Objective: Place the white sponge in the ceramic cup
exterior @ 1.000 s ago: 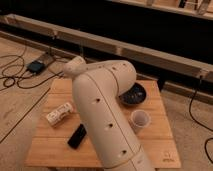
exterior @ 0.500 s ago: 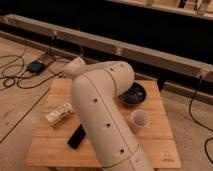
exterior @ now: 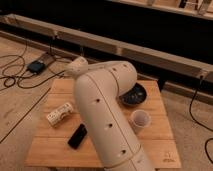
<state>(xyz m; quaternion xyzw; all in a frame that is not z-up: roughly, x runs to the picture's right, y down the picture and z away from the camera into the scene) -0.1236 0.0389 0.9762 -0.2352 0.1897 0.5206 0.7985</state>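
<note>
The ceramic cup (exterior: 140,120) is small, plain and white. It stands upright on the wooden table (exterior: 55,150), right of my arm. My large cream arm (exterior: 105,115) fills the middle of the camera view and covers the table's centre. The gripper is hidden behind the arm and does not show. The white sponge does not show either. It is hidden or out of view.
A white labelled bottle (exterior: 60,114) lies on its side at the table's left. A flat black object (exterior: 77,136) lies in front of it. A dark shallow bowl (exterior: 134,95) sits behind the cup. Cables and a small box (exterior: 36,66) lie on the floor to the left. A long rail (exterior: 150,52) runs behind the table.
</note>
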